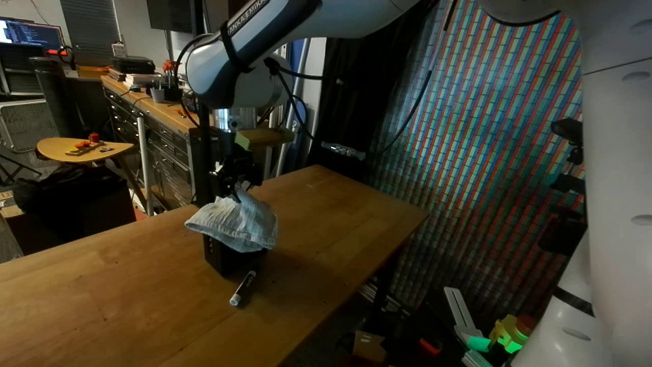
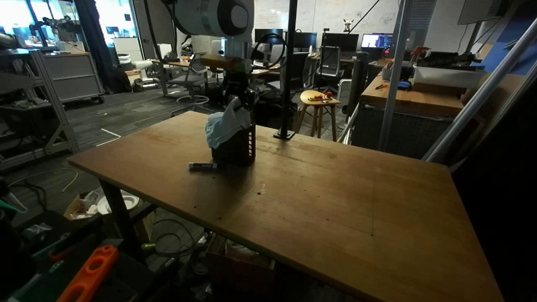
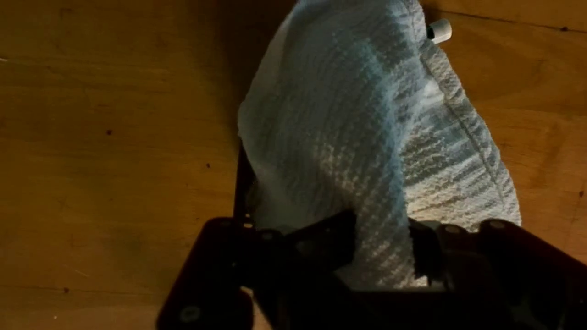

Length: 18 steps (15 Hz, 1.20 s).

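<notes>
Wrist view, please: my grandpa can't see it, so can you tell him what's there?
A black pincer holds a rumpled, pale blue-grey cloth that fills the middle. Near the top, the white end of a marker peeks out beside it, on a brown wooden table.

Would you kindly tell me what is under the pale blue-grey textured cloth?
Beneath the pale blue-grey textured cloth, a black perforated basket stands on the brown wooden table. The cloth covers most of its top, so I cannot tell what is inside.
</notes>
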Available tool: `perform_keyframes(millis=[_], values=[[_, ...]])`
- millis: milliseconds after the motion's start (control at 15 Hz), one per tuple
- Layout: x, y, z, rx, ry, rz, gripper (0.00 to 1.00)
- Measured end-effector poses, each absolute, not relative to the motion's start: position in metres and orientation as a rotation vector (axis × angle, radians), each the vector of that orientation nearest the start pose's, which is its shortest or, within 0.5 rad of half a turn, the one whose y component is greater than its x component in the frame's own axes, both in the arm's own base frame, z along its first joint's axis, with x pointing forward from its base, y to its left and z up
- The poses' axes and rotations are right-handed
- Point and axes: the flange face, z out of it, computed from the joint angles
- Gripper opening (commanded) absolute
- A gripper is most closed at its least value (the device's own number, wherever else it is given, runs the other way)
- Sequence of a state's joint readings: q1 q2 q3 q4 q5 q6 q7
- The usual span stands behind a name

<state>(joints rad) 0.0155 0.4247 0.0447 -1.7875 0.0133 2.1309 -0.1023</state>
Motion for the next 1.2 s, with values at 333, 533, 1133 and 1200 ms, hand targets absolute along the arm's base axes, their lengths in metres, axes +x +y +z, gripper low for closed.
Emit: perform_keyframes(millis=[333, 533, 1133, 1200], values=[[0.639, 0.03, 0.279, -3.081, -0.257, 0.137, 0.09], [0.638, 0.034, 0.262, -3.044, -0.304, 0.157, 0.09], [0.632, 0.057, 0.244, -2.916, -0.473, 0.178, 0.09], [0.632, 0.056, 0.243, -2.906, -0.478, 0.177, 0.09]])
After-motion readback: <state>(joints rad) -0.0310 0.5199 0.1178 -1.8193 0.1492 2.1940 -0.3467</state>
